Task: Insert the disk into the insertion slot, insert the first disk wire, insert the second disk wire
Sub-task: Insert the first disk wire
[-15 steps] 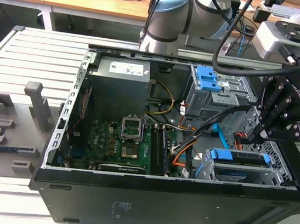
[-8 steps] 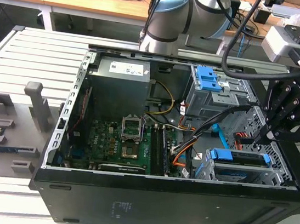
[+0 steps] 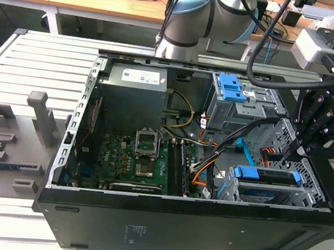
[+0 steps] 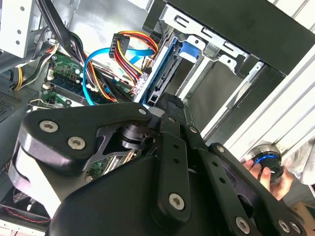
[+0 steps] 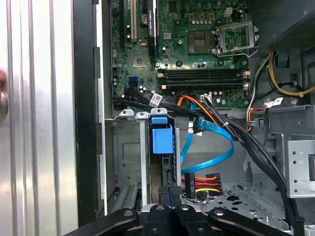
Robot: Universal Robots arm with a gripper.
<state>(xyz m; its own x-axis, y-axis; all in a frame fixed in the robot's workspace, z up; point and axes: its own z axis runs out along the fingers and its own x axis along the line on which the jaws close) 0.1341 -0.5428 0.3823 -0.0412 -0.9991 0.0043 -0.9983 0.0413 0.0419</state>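
The disk (image 3: 269, 175) lies inside the insertion slot (image 3: 306, 194) at the exterior view's right, its blue bracket (image 5: 162, 140) facing out of the perforated cage (image 5: 125, 147). My gripper (image 3: 291, 152) hovers just above the disk's rear end, fingers together with nothing visible between them; in the first wrist view the gripper (image 5: 171, 191) sits over the disk's edge. The first disk wire (image 5: 199, 188), red, orange and yellow strands on a black plug, hangs loose right beside the fingertips. The second disk wire (image 5: 212, 150) loops light blue behind it. In the second wrist view both the first disk wire (image 4: 119, 45) and the second disk wire (image 4: 93, 61) are free.
Thick black sleeved cables (image 5: 246, 142) cross between the motherboard (image 3: 129, 154) and the drive cages. A taller grey cage with a blue latch (image 3: 230, 90) stands behind. A person's hand (image 4: 268, 173) holds a knob outside the case wall.
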